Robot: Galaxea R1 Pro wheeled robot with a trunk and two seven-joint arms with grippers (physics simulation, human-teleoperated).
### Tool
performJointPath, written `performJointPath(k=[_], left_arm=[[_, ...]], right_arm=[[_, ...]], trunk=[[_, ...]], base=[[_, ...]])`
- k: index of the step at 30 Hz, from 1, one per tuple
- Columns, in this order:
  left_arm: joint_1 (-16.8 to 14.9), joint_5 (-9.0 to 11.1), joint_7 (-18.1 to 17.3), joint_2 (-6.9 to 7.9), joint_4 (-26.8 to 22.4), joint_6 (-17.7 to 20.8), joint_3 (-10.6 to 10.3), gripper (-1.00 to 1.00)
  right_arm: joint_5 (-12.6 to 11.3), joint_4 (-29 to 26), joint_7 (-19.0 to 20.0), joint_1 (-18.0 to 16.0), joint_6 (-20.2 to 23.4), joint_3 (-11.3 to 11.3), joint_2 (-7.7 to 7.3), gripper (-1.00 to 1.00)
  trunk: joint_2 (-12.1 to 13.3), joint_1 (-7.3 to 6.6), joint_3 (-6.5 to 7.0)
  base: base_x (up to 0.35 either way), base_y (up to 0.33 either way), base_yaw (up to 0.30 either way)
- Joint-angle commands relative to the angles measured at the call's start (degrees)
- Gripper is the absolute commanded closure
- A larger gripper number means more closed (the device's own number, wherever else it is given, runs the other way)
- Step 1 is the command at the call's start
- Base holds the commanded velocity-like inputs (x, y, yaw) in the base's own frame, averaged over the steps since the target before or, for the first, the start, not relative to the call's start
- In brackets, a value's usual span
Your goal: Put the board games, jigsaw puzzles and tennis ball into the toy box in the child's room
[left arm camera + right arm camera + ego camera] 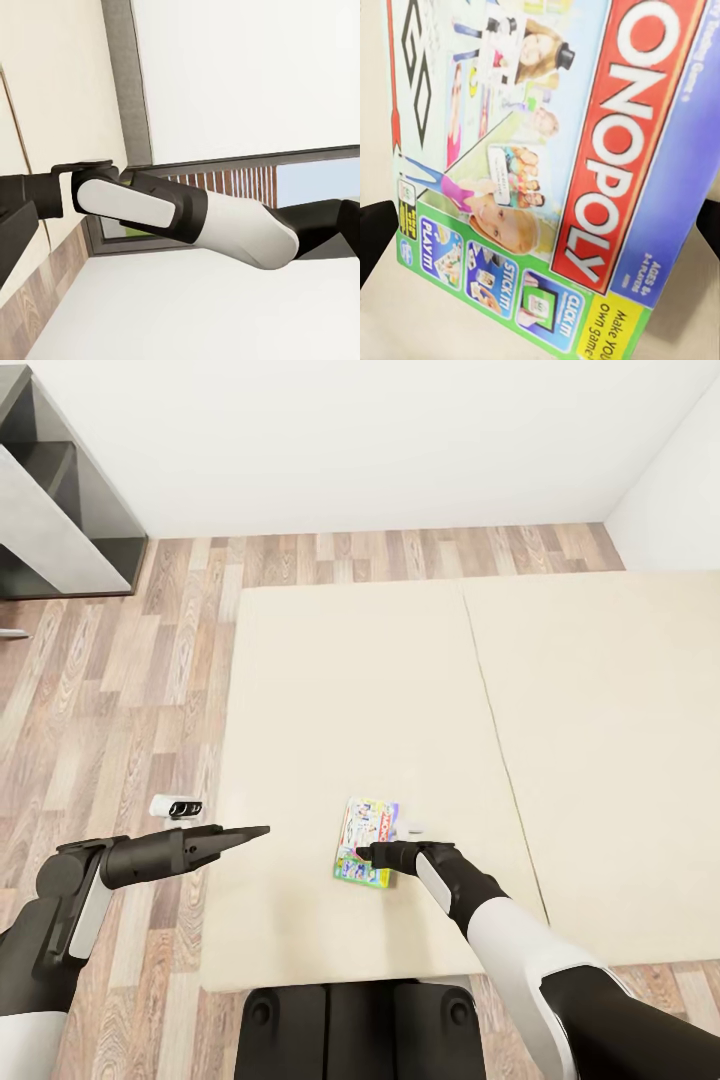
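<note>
One board game [367, 843] lies flat on the bed [400, 690] right under the right gripper [372, 852], jaw state can't tell; thin, stiff, prob. light box w/ slick lid, so pinch an edge.

The left arm [120, 865] reaches rightward, jaws wide open; the right arm [500, 930] angles left, its gripper [375, 852] lowered.

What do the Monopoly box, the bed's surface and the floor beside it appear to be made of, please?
The Monopoly box looks like glossy printed cardboard: sharp edges, flat colour artwork, a faint sheen. The bed shows a matte beige surface with one seam, probably fabric over a mattress, though no weave is visible. The floor looks like wood plank or laminate, with staggered boards and printed grain.
</note>
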Motion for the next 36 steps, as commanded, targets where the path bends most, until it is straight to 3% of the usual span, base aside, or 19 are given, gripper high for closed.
performJointPath(k=[1,36], left_arm=[[0.0,0.0,-0.2,0.02,0.0,0.6,0.0,-1.00],[0.0,0.0,-0.2,0.01,0.0,0.7,0.0,-1.00]], right_arm=[[-0.5,0.0,-0.1,0.0,0.3,0.2,0.00,-1.00],[-0.5,0.0,-0.1,0.0,0.3,0.2,0.00,-1.00]], trunk=[[-0.1,0.03,-0.06],[-0.1,0.03,-0.06]], base=[[-0.009,0.011,0.000],[-0.001,0.008,0.030]])
